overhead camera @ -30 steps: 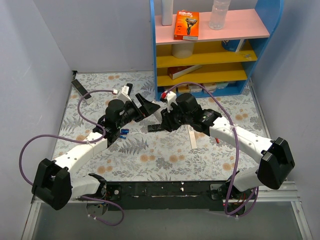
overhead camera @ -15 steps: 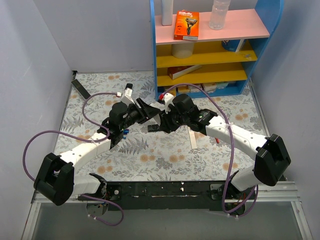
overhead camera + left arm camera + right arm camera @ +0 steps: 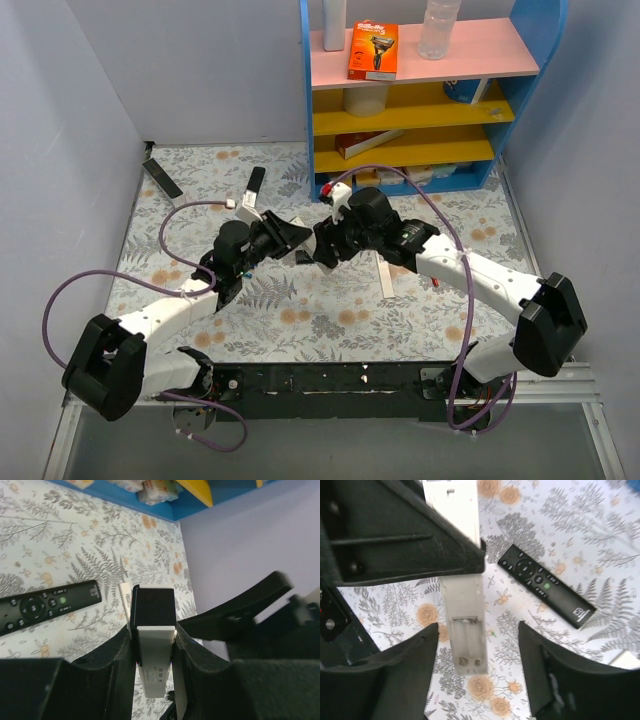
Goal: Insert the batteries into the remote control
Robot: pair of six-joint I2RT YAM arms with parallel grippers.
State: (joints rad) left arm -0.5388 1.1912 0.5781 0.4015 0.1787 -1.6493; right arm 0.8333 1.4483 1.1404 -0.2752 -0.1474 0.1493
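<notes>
My left gripper [image 3: 153, 645] is shut on the white remote control [image 3: 156, 665] and holds it above the table. In the right wrist view the remote control [image 3: 463, 630] hangs with its back uncovered. Its battery bay [image 3: 466, 642] is bare, with two contacts showing at the end. My right gripper [image 3: 477, 645] is open, one finger on each side of the remote's lower end and neither touching it. In the top view both grippers, left [image 3: 290, 238] and right [image 3: 322, 247], meet over the middle of the table. The blue batteries are partly in view.
A black remote [image 3: 45, 607] lies on the floral cloth under the grippers, also seen as the black remote [image 3: 545, 582]. A white cover strip [image 3: 386, 272] lies right of them. Two more black remotes [image 3: 162, 177] [image 3: 255, 182] lie at the back left. A blue shelf unit [image 3: 420, 90] stands behind.
My left gripper has closed on the white remote. My right gripper has opened and let go of it. The left arm swung slightly nearer and lower.
</notes>
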